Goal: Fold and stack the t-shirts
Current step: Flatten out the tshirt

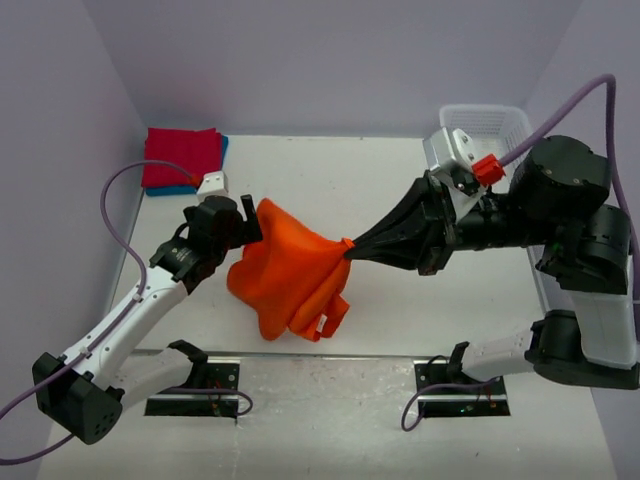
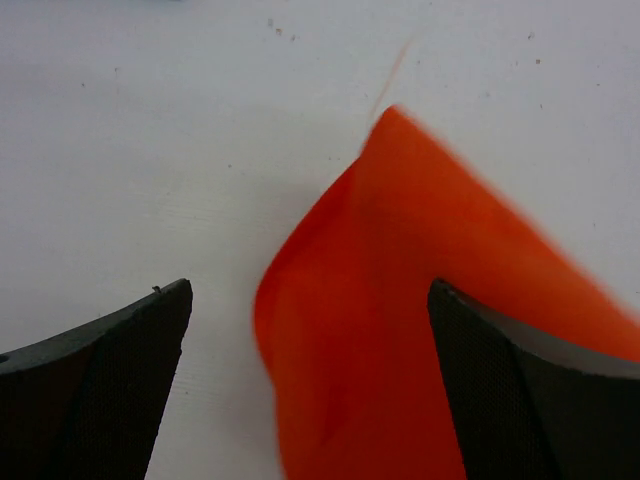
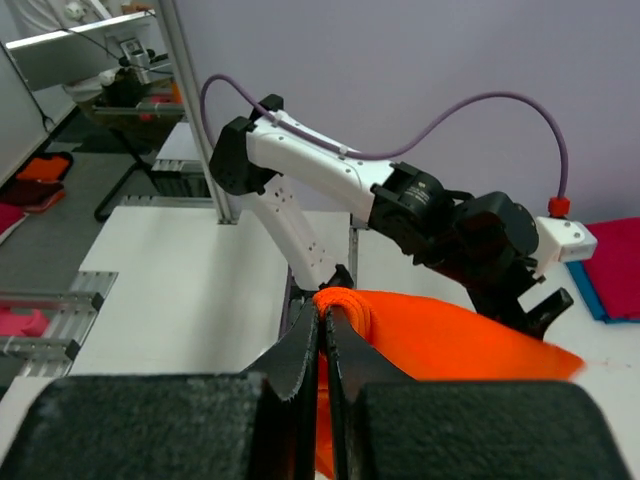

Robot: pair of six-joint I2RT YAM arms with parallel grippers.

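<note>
Over the middle of the table, a little toward the near edge, the orange t-shirt (image 1: 290, 275) hangs bunched between the two arms, its lower folds hanging free above the table (image 1: 330, 165). The right gripper (image 1: 350, 246) is clenched on a gathered knot of orange cloth, its jaws pressed together with fabric squeezed out at the tips. The left gripper (image 1: 247, 222) sits at the shirt's opposite side with its jaws spread wide; in the left wrist view a flap of orange lies between the fingers (image 2: 110, 370), close against one of them, but nothing is gripped. The step in hand appears to be swinging the shirt out with the right arm alone, to let it drop. To spread it flat afterwards, the left arm would want a single layer near a hem or shoulder seam between its pads before closing, rather than a thick wad. The two arms should then draw apart evenly and lay the cloth down smooth. At the far left corner the red t-shirt (image 1: 180, 155) lies folded on the blue t-shirt (image 1: 166, 189), so the stack is waiting there. A white basket (image 1: 500, 118) stands at the far right corner.
</note>
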